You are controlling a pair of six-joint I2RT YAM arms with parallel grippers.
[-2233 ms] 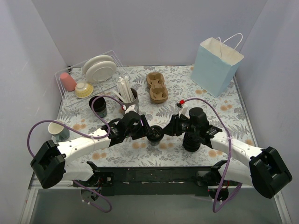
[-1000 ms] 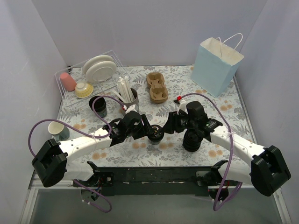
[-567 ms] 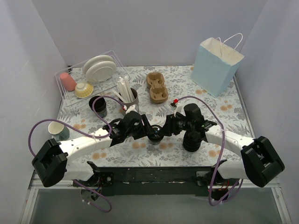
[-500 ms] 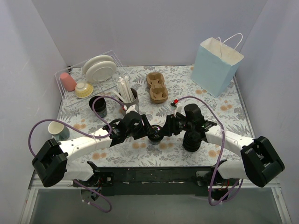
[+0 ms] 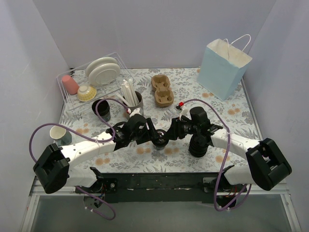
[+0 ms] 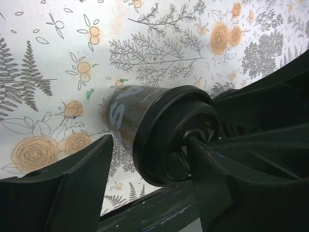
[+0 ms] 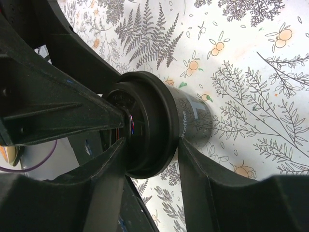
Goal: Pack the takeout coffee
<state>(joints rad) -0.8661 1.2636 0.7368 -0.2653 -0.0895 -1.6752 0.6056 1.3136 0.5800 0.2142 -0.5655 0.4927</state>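
**Top external view.** One takeout coffee [image 5: 161, 139] stood upright on the flowered table [image 5: 231, 121], near its front edge. It sat between the left gripper [image 5: 153, 137] and the right gripper [image 5: 170, 135], which met over it from either side. Also counted were one ribbed lid stack [image 5: 198, 146] just right of the cup, one unlidded black cup [image 5: 101, 109], one pulp carrier [image 5: 162, 91], one holder of white sticks [image 5: 133, 102] and one blue paper bag [image 5: 222, 70] at the far right.

**Left wrist view.** The left fingers [image 6: 72, 188] straddled the takeout coffee [image 6: 128, 113]. One tip lay over the lid [image 6: 164, 140], and a strip of table showed beside the other. Whether these jaws were pinching could not be told.

**Right wrist view.** The right fingers [image 7: 195, 183] flanked the lid's rim with no clear gap. It could not be told whether they were clamped or merely close.

**Handling (judged).** The cup was probably light, with a thin paper wall that would dent under a hard squeeze. Its smooth taper could let it slip downward through a loose grip. The snap-on lid could pop off if the cup were lifted by it, so the firmer hold was on the body just under the rim, with the cup kept upright. Whether the cup was filled was not visible.
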